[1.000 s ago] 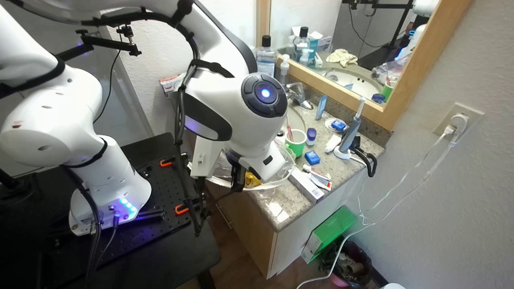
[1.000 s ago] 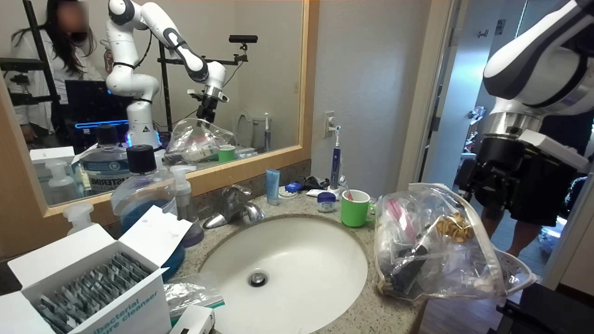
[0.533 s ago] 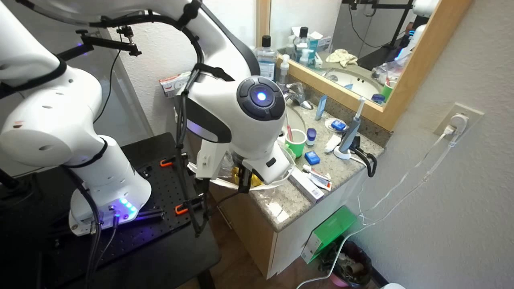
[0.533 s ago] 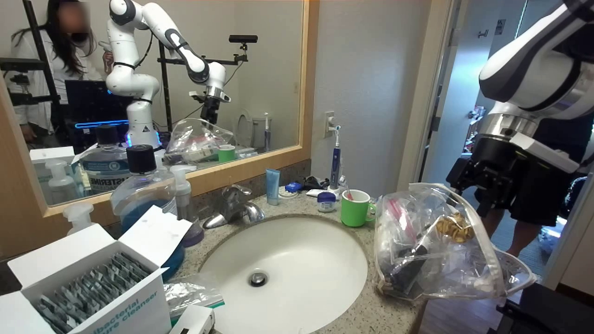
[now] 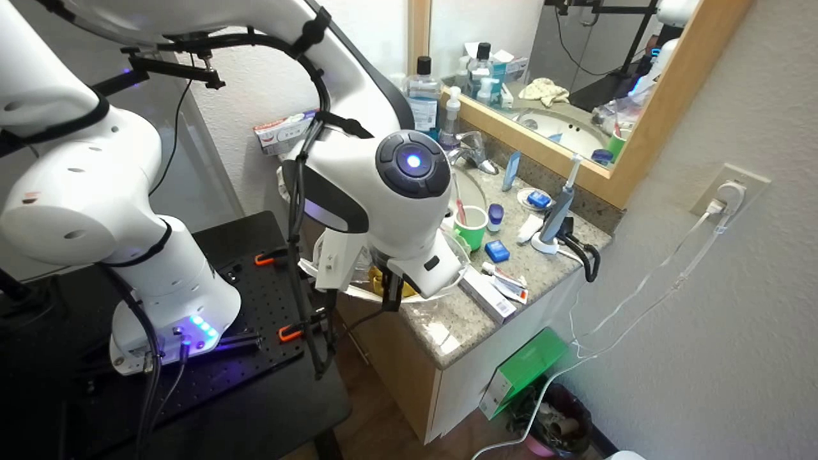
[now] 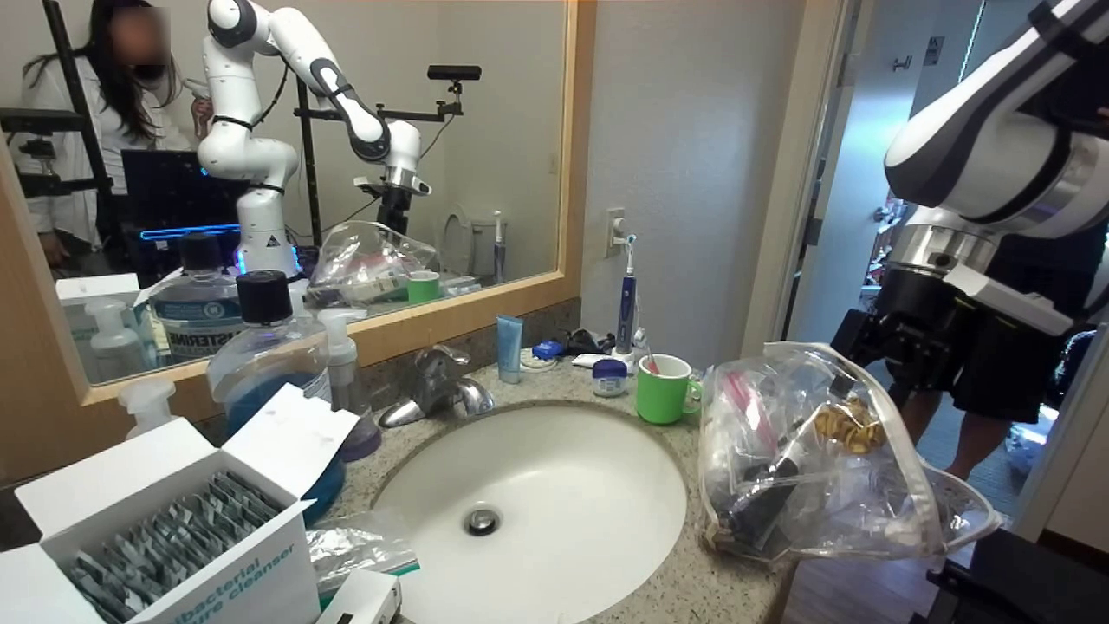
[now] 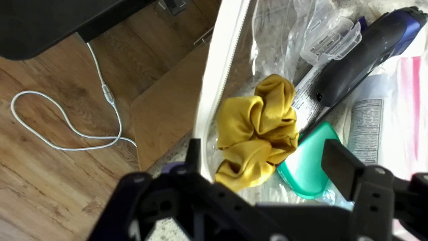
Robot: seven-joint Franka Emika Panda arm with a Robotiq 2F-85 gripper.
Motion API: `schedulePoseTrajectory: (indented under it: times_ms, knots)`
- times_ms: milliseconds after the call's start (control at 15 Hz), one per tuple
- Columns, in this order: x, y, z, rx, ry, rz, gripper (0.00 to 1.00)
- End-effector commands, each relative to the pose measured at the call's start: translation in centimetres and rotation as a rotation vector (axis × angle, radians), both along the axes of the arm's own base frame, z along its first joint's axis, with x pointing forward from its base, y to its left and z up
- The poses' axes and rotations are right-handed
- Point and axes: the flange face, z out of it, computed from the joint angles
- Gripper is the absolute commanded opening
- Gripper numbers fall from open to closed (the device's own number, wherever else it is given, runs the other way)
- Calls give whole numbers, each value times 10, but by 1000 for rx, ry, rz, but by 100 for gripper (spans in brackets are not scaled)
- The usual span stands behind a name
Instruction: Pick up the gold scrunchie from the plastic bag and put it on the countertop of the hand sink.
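Observation:
The gold scrunchie (image 7: 257, 130) lies bunched inside the clear plastic bag, near its white zip rim (image 7: 217, 63). It also shows in both exterior views (image 5: 377, 279) (image 6: 851, 425). The plastic bag (image 6: 832, 494) stands open on the countertop (image 6: 736, 589), beside the white hand sink (image 6: 572, 485). My gripper (image 7: 261, 149) is open and empty, with its fingers on either side of the scrunchie in the wrist view. In an exterior view the gripper (image 6: 871, 387) is at the bag's mouth, just above the scrunchie; one fingertip shows through the plastic.
The bag also holds a green item (image 7: 307, 164) and a black trimmer (image 7: 361, 60). A green cup (image 6: 663, 390) stands between bag and sink. A mouthwash bottle (image 6: 260, 364) and an open box (image 6: 182, 529) stand on the far side. A long box (image 5: 487, 294) lies by the bag.
My gripper has moved down and toward the bag, and the wrist has turned a little. The fingers are now closer to the scrunchie. The bag and scrunchie have not visibly moved.

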Motion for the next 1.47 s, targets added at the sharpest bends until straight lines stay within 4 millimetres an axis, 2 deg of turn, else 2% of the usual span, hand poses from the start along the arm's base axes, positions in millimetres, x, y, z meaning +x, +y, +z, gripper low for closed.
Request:
schedulePoseTrajectory:
  times_ms: [0,67,133,200,267,333,400,667,733,867,1000,1200,1267,1333,1400]
  knots:
    - [-4,1,-11,-8,-20,7,90]
    - [-4,1,-13,-9,-23,11,81]
    - [-4,2,-14,-11,-24,17,82]
    - [-3,3,-15,-16,-24,19,78]
    - [-2,3,-15,-19,-23,21,80]
    - [-1,4,-15,-24,-23,26,72]
    - [0,4,-14,-26,-23,30,76]
    - [5,9,-11,-38,-25,40,61]
    - [6,10,-11,-41,-27,42,66]
    - [8,11,-10,-43,-29,48,60]
    - [10,13,-10,-48,-28,54,38]
    - [12,15,-10,-50,-31,61,12]
    - [12,15,-10,-52,-32,62,6]
    - [12,15,-10,-52,-31,62,9]
    - [12,15,-10,-53,-32,63,5]
